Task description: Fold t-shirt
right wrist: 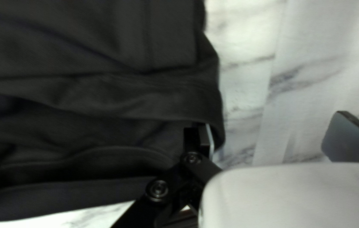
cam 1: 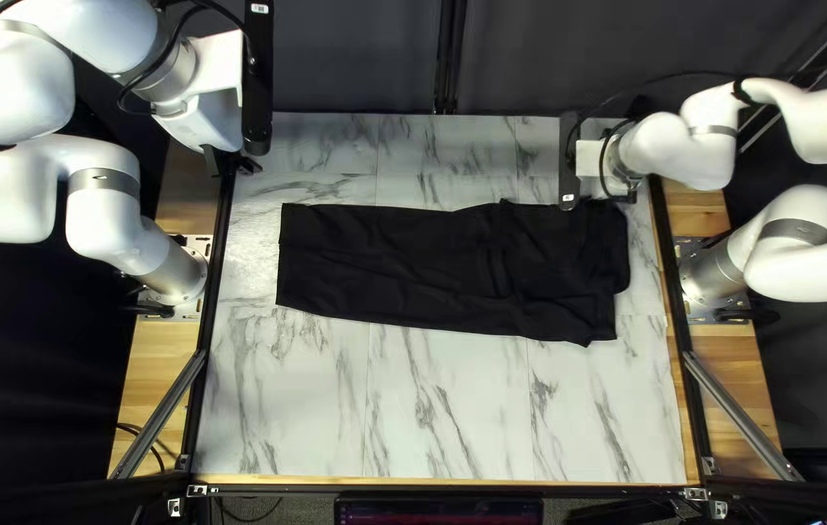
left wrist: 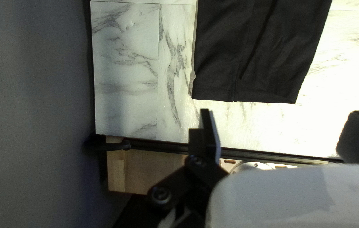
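Lying on the marbled table [cam 1: 452,408], the black t-shirt [cam 1: 404,262] makes a long strip in the top left view; I judge the lengthwise folding mostly done, the shortening folds left. In the left wrist view, its straight end is ahead of the left gripper [left wrist: 283,113], spread wide. In the right wrist view, the right gripper [right wrist: 274,120] is also spread, one finger against rumpled cloth.

Passable on the near side of the shirt [cam 1: 394,272], over a broad stretch of table [cam 1: 452,408]; narrower on the far side, before the curtain [cam 1: 355,58]. Obstructed at the shirt's far right corner by the right gripper [cam 1: 620,196], at the table's far left by the left gripper [cam 1: 231,162]. Hemmed in sideways by dark rails [cam 1: 211,292].
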You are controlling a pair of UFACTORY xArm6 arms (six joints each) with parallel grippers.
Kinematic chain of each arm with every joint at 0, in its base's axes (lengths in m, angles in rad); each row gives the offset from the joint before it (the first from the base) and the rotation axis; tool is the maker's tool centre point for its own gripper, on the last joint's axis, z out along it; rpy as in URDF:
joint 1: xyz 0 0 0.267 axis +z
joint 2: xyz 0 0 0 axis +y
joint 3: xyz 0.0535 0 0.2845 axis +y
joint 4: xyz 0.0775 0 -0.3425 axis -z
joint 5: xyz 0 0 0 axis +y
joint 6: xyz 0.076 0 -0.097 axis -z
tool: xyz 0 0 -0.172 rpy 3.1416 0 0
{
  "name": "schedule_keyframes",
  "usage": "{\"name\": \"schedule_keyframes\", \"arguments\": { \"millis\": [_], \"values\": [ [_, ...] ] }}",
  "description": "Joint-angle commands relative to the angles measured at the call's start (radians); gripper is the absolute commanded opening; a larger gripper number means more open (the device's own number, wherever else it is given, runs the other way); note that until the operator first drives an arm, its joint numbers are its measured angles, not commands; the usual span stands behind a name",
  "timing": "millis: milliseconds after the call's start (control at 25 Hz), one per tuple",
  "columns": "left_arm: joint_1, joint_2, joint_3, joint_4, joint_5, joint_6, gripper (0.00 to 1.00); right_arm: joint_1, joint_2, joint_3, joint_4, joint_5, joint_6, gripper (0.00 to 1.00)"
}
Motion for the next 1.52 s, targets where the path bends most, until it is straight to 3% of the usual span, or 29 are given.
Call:
{"name": "schedule_keyframes", "arguments": {
  "millis": [40,120,200,280,440,640,800,960,1120,1280,1400,1520],
  "values": [
    [0.0,0.0,0.0,0.0,0.0,0.0,1.0,0.175,-0.127,-0.018,0.028,0.183,0.121,1.0],
    [0.0,0.0,0.0,0.0,0.0,0.0,1.0,0.28,-0.147,-0.059,0.04,0.25,0.185,1.0],
    [0.0,0.0,0.0,0.0,0.0,0.0,1.0,0.353,-0.121,-0.101,0.047,0.258,0.223,1.0],
    [0.0,0.0,0.0,0.0,0.0,0.0,1.0,0.41,-0.058,-0.149,0.05,0.238,0.253,1.0],
    [0.0,0.0,0.0,0.0,0.0,0.0,1.0,0.473,0.146,-0.238,0.076,0.087,0.25,1.0],
    [0.0,0.0,0.0,0.0,0.0,0.0,1.0,0.482,0.342,-0.308,0.121,-0.083,0.191,1.0],
    [0.0,0.0,0.0,0.0,0.0,0.0,1.0,0.493,0.438,-0.353,0.175,-0.163,0.123,1.0],
    [0.0,0.0,0.0,0.0,0.0,0.0,1.0,0.474,0.448,-0.358,0.216,-0.196,0.056,1.0],
    [0.0,0.0,0.0,0.0,0.0,0.0,1.0,0.407,0.433,-0.348,0.134,-0.221,0.055,1.0],
    [0.0,0.0,0.0,0.0,0.0,0.0,1.0,0.35,0.423,-0.341,0.118,-0.254,-0.007,1.0],
    [0.0,0.0,0.0,0.0,0.0,0.0,1.0,0.309,0.474,-0.365,0.125,-0.299,-0.064,1.0],
    [0.0,0.0,0.0,0.0,0.0,0.0,1.0,0.312,0.541,-0.384,0.082,-0.348,-0.026,1.0]
  ]
}}
